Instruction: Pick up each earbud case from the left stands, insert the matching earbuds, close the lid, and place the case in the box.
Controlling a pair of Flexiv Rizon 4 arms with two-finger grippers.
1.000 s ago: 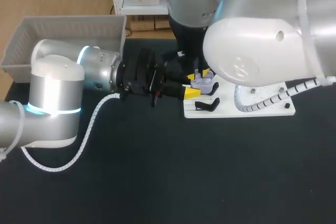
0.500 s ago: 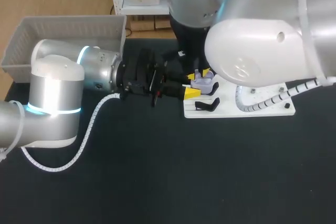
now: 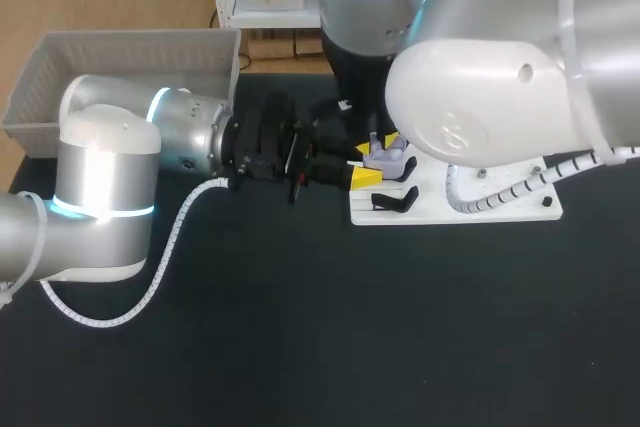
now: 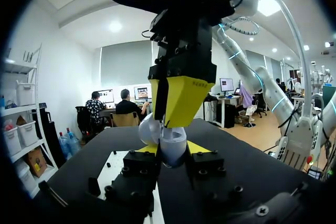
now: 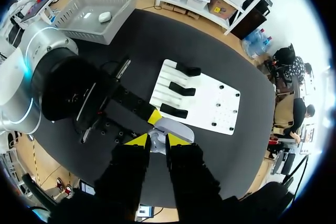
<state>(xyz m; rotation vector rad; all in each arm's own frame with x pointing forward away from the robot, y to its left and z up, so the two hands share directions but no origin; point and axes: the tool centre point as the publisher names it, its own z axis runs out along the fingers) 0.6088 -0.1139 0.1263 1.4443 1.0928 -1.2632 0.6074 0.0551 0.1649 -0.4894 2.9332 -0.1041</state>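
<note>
The left gripper point(image 3: 366, 164) is clamped on the open earbud case point(image 4: 168, 142), holding it level above the left end of the white stand board point(image 5: 210, 106), probably so that the right gripper point(image 5: 156, 140) can come down into it from above. Whether that gripper carries an earbud I cannot tell, as its tips and the case's lid hide the sockets. The right arm's bulk covers it from overhead.

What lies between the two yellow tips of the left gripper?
The open earbud case lies there, with both tips of the left gripper against it. The left wrist view shows this most clearly.
</note>
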